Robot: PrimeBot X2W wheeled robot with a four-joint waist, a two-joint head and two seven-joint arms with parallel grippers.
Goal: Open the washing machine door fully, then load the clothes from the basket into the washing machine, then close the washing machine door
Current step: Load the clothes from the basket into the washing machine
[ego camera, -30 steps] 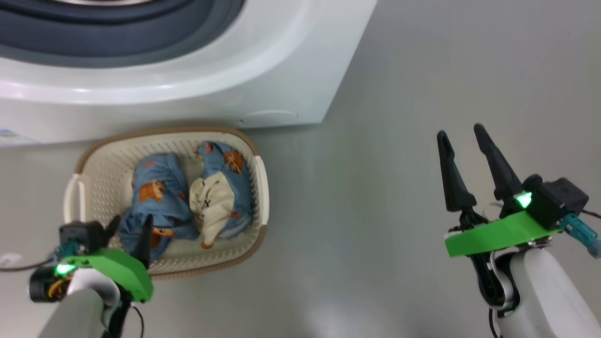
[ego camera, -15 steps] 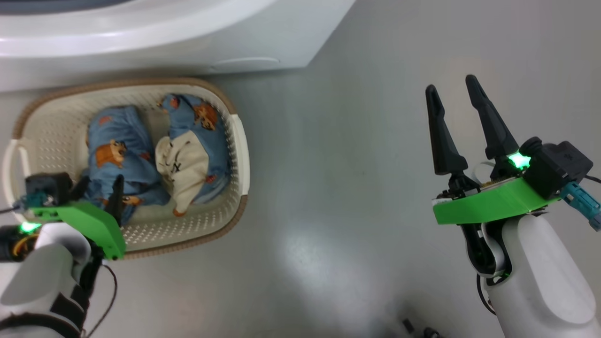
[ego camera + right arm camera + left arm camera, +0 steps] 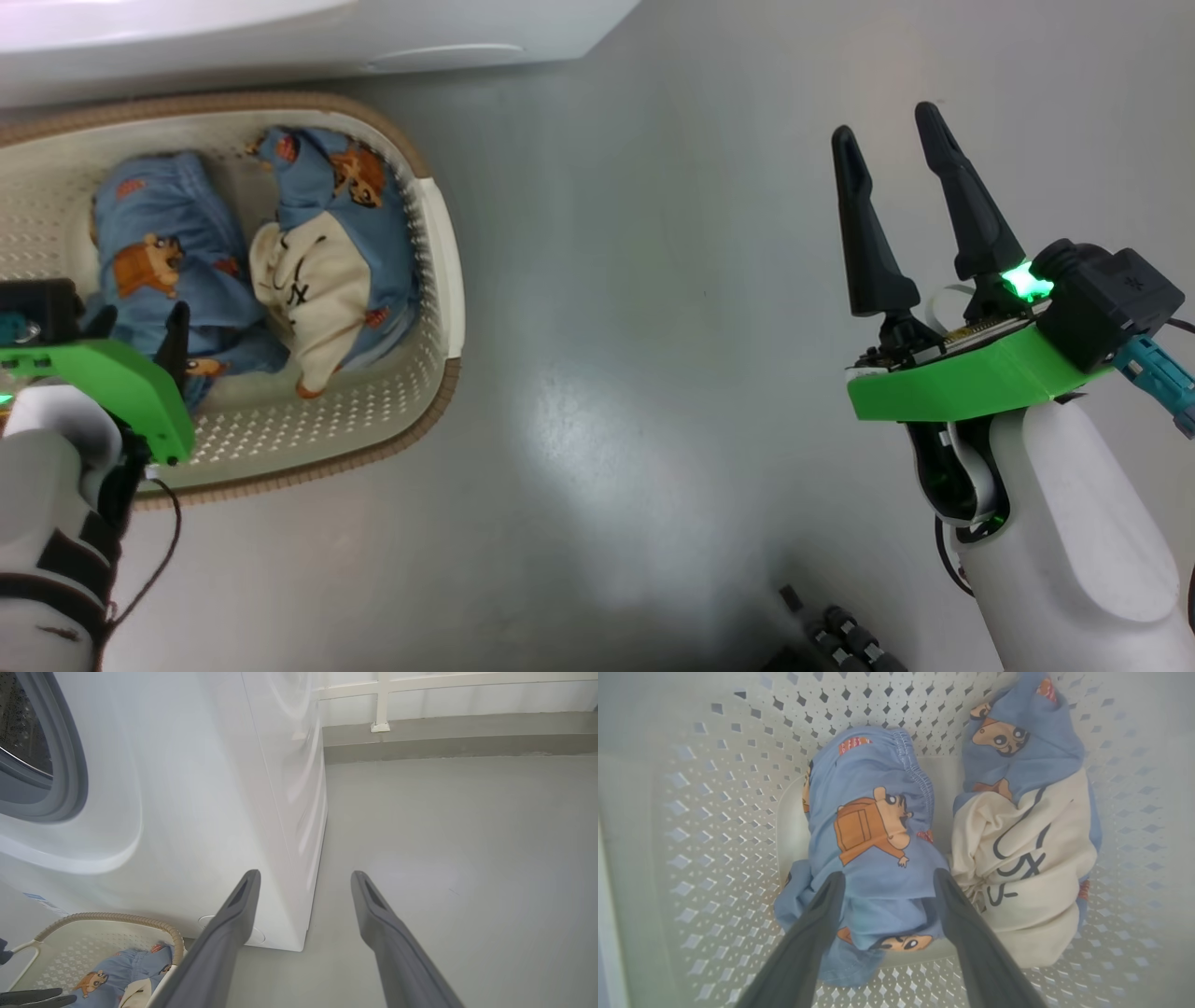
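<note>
Head view: left gripper [image 3: 138, 317] hangs inside the basket [image 3: 373, 411], jaws spread and tips pointing down at the clothes [image 3: 308, 271]. The blue garment [image 3: 159, 252] lies just ahead of the tips, and the cream-panelled garment [image 3: 317, 289] is beside it, off the right-hand jaw. The white washing machine [image 3: 280, 37] stands beyond the basket, well past the tips. The right gripper [image 3: 885, 121] is well apart from the basket, jaws spread, with grey floor [image 3: 607, 373] between them. Left wrist view: the jaws stand wide open and straddle the near end of the blue garment [image 3: 873, 826]. Whether the tips touch the fabric I cannot tell. The cream-panelled garment [image 3: 1027, 858] sits just outside the right-hand jaw, touching the blue one, and the perforated basket wall [image 3: 714, 812] rings both. Right wrist view: jaws spread over bare floor [image 3: 444, 858]. The washing machine [image 3: 210, 788] rises ahead and left of the left-hand jaw, and its grey-blue seal [image 3: 70, 779] and steel drum [image 3: 23, 732] show at the far left. Basket rim [image 3: 107, 917] and clothes [image 3: 135, 961] are low, left of that jaw.
</note>
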